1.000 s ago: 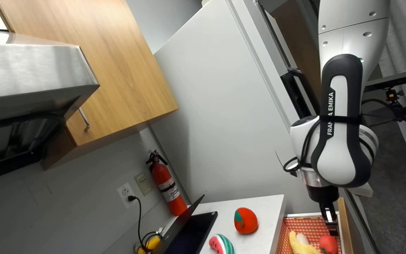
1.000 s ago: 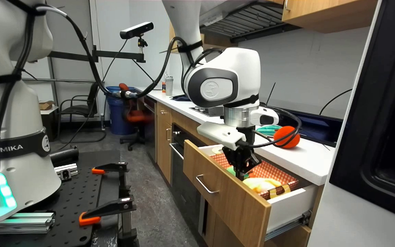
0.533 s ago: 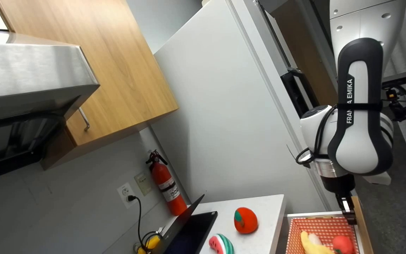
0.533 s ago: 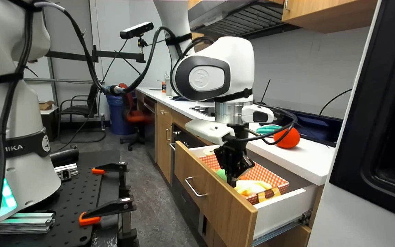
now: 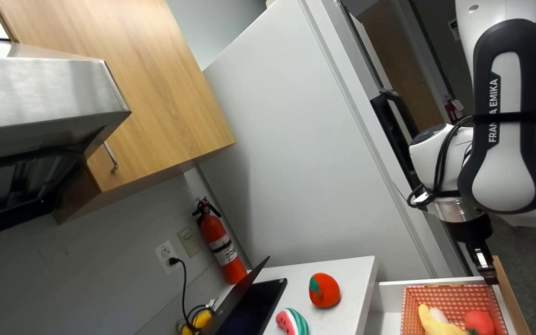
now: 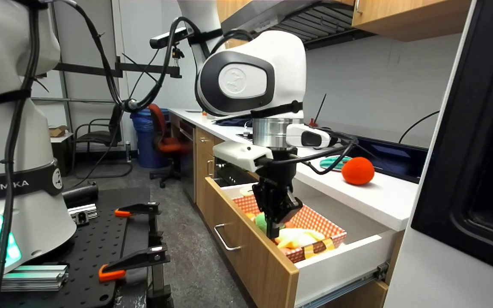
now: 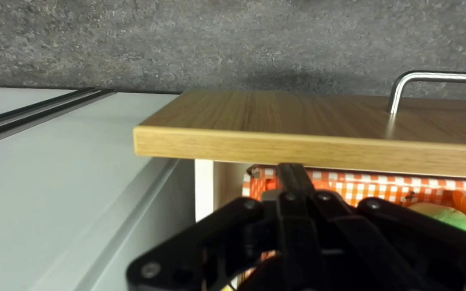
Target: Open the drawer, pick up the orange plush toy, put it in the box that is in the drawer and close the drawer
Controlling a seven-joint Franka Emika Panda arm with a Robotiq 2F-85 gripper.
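I see the drawer (image 6: 268,269) open with the box (image 5: 454,294) inside it, a few toys (image 6: 298,237) in that. My gripper (image 7: 292,168) is pinched together on nothing, just behind the drawer's front, can't tell if they touch. Orange plush toy (image 6: 357,171) sits up on the counter (image 6: 390,201), above and back from the drawer

Smooth wood grain covers the front of the drawer (image 6: 263,265), fitted with a handle (image 7: 439,76) of polished metal, while the checked sides of the box (image 6: 319,220) could be cloth or printed paper, hard to say from here. The orange plush toy (image 5: 324,291) shows a matt, clothlike skin against the smooth white counter (image 5: 358,279). Brushed steel clads the range hood (image 5: 44,88); smooth, plastic-looking shell sheathes the arm (image 6: 287,60). The floor (image 7: 233,48) looks rough and mottled.
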